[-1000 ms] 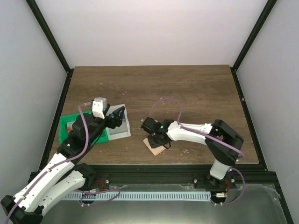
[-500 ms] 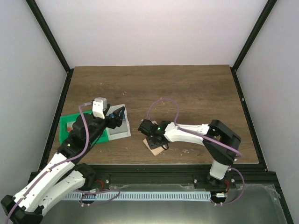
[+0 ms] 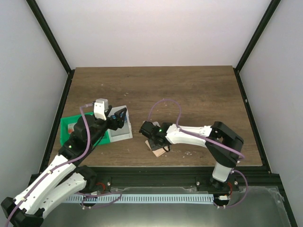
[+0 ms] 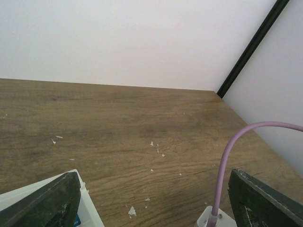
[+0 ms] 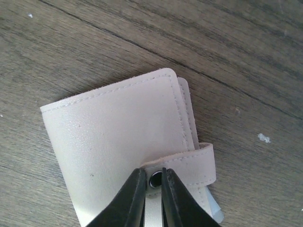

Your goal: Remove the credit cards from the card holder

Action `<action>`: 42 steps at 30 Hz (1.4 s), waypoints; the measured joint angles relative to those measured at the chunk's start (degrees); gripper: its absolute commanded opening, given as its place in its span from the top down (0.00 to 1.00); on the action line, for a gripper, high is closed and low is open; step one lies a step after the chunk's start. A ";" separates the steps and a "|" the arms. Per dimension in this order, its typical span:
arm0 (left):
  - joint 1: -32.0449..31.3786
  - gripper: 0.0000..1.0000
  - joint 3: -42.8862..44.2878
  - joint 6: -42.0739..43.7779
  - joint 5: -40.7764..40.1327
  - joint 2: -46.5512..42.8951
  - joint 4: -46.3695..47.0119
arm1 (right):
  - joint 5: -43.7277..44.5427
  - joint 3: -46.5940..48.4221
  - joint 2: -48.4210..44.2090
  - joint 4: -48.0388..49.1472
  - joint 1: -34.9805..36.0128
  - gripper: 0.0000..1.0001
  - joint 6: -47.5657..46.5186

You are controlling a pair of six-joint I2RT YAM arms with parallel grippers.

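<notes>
The card holder (image 5: 113,132) lies folded shut on the wood, a pale tan wallet with a strap (image 5: 194,163) snapped across its cover. In the top view the card holder (image 3: 159,150) sits near the table's front edge, mostly under my right arm. My right gripper (image 5: 152,182) presses down on the strap, its two black fingers almost together with the metal snap between them. The credit cards are hidden inside the closed holder. My left gripper (image 3: 120,115) hangs open above the translucent white box (image 3: 121,133), holding nothing.
A green compartment tray (image 3: 68,124) lies at the left under my left arm, with the white box (image 4: 90,215) at its right side. A purple cable (image 4: 227,161) arcs over my right arm. Small white specks dot the wood.
My right gripper has shifted slightly left and closed its fingers around the strap's snap. The left arm has not moved.
</notes>
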 measured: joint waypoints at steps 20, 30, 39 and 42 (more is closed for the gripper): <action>0.00 0.14 -0.44 -0.90 -0.17 -0.20 0.09 | -1.01 -2.45 -3.41 4.52 0.00 0.78 -0.57; 0.00 0.14 -0.55 -1.31 -0.24 -0.59 0.37 | -3.34 -3.30 -3.65 6.40 0.00 0.75 -3.06; 0.00 0.14 -0.55 -1.31 -0.24 -0.48 0.39 | 0.39 -2.60 -0.59 5.86 0.15 0.74 -3.37; 0.00 0.14 -0.55 -1.31 -0.24 -0.37 0.39 | 0.74 -2.58 -0.72 5.68 0.28 0.73 -3.37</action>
